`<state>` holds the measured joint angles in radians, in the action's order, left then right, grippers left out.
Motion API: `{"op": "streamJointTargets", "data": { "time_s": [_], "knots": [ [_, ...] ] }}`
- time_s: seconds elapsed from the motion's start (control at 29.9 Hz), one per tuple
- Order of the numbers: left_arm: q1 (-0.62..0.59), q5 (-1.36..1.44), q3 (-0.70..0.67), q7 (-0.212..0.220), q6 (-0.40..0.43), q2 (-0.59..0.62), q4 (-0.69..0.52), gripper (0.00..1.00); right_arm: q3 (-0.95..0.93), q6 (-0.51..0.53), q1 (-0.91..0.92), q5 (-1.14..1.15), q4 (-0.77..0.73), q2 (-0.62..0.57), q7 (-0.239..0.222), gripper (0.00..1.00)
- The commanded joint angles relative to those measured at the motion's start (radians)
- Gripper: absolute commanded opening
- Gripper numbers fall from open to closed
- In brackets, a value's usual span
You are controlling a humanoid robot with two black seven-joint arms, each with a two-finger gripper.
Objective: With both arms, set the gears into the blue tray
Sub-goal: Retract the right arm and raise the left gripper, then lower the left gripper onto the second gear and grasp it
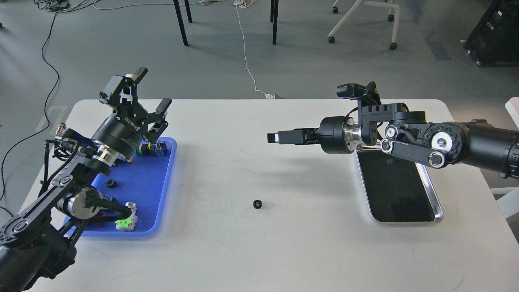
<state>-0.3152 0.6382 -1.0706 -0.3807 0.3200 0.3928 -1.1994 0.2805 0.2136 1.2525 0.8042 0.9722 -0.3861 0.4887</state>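
At the left edge of the white table [284,251], the left gripper [151,91] hangs above the far end of the blue tray [164,194], its two fingers spread wide with nothing between them. One gear [110,183] lies inside the tray, near its left side and partly tucked beside the arm. Push-button switches share the tray – one with a green part [125,221] at the near edge, another cluster [152,149] at the far end under the gripper. A second gear [257,203] sits alone on the bare tabletop, near the middle and a little toward the near edge, well apart from the tray. Above the centre of the table, the right gripper [274,137] points leftward, raised off the surface; it is seen edge-on, so whether its fingers are parted or closed cannot be told, and no object shows in it. Toward the right edge – under the right arm's wrist – rests a shiny steel tray [432,190] with a dark bottom.
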Motion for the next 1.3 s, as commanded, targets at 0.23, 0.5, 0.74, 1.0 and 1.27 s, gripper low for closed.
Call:
{"op": "streamJointTargets", "data": {
  "time_s": [0.23, 0.5, 0.74, 1.0, 1.27],
  "knots": [
    [-0.03, 0.044, 0.017, -0.108, 0.002, 0.04, 0.0, 0.98, -0.452, 0.009, -0.387, -0.469, 0.013, -0.154, 0.0, 0.98],
    [-0.032, 0.266, 0.023, -0.108, 0.008, 0.069, -0.015, 0.99, -0.736, 0.148, -0.616, -0.807, 0.008, -0.166, 0.0, 0.99],
    [-0.12, 0.734, 0.161, -0.108, 0.047, 0.165, -0.109, 0.99, -0.788, 0.202, -0.723, -0.824, 0.034, -0.243, 0.0, 0.99],
    [-0.43, 1.246, 0.544, -0.108, 0.039, 0.215, -0.164, 0.98, -0.86, 0.236, -0.834, -0.827, 0.069, -0.264, 0.0, 0.99],
    [-0.558, 1.543, 0.716, -0.108, 0.037, 0.098, -0.088, 0.97, -0.866, 0.233, -0.837, -0.827, 0.068, -0.267, 0.0, 0.99]
  ]
}}
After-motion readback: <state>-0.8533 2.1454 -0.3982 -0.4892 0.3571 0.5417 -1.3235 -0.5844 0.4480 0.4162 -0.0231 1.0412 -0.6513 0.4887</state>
